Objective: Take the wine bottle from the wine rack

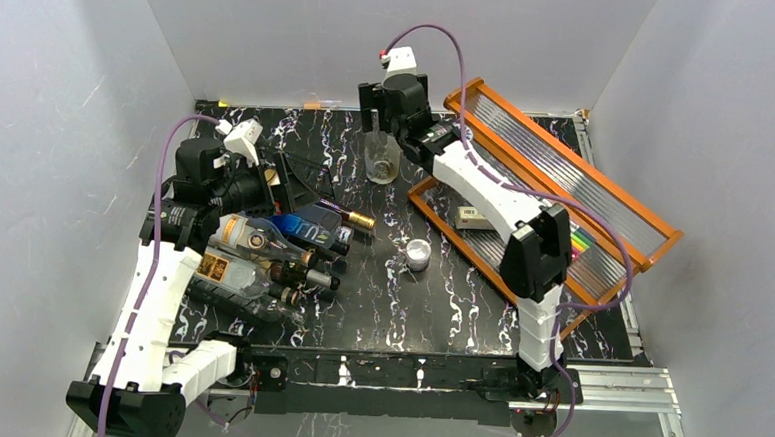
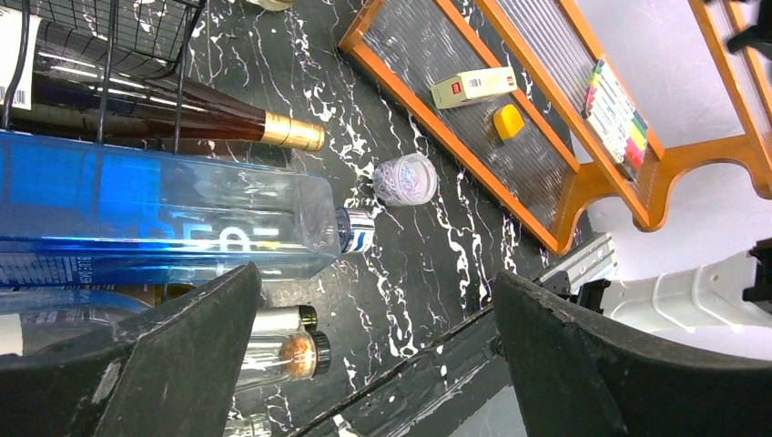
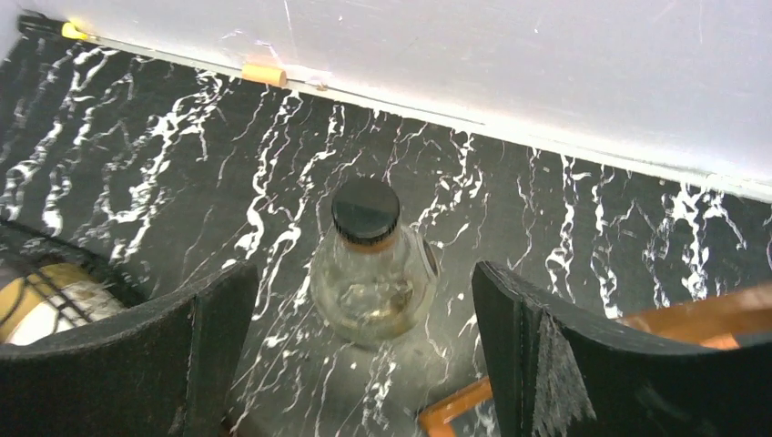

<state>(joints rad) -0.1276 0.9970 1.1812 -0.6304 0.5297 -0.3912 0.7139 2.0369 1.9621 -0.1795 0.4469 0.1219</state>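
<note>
I am releasing the clear black-capped glass bottle (image 1: pixel 382 160), upright at upper centre. The right gripper (image 3: pixel 360 300) jaws are gaping wide, so next I judge a straight lift clear.

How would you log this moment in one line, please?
right gripper: open, either side of clear bottle, not touching | left gripper: open, by wine rack | clear bottle: standing on table, off rack
</note>
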